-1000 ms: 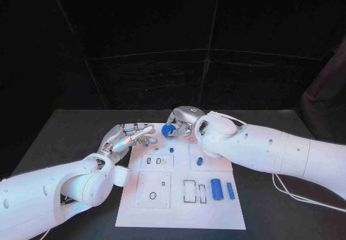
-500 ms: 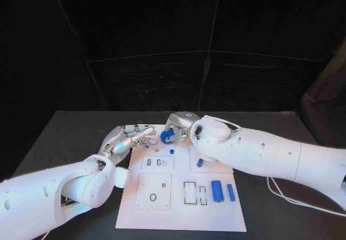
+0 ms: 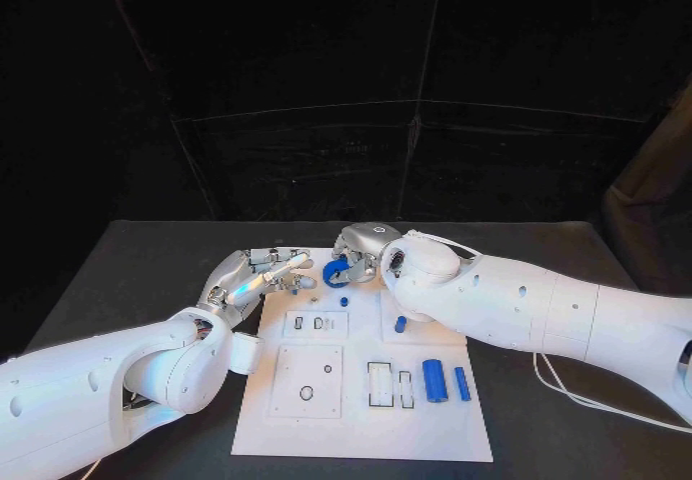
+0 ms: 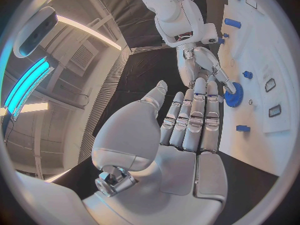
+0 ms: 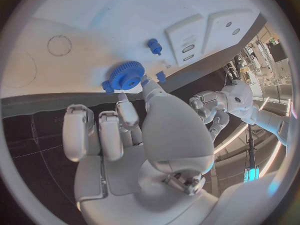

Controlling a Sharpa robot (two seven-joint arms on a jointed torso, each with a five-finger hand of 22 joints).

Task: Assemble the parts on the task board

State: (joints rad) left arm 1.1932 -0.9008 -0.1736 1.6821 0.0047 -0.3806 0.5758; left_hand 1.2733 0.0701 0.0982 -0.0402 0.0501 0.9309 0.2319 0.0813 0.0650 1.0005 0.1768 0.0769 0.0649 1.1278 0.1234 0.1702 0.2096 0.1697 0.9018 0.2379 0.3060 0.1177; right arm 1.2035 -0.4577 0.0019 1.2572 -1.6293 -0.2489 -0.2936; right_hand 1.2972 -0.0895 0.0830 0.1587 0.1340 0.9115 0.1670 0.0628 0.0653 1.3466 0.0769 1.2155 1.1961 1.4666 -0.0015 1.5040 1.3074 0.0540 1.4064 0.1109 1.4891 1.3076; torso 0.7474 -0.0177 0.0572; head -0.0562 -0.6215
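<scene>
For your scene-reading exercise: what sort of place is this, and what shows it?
Probably a robotics test lab: a white task board with blue parts on a black table, dark curtains behind, and ceiling strip lights in the left wrist view.

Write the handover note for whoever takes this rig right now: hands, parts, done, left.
Right hand: grips the blue gear at the task board's far edge.
Left hand: holds nothing, fingers stretched out beside the gear.
Loose on the board: two blue cylinders near the right edge, a small blue peg.
Done: gear picked up.
Left: seat the gear, then the loose parts.
</scene>
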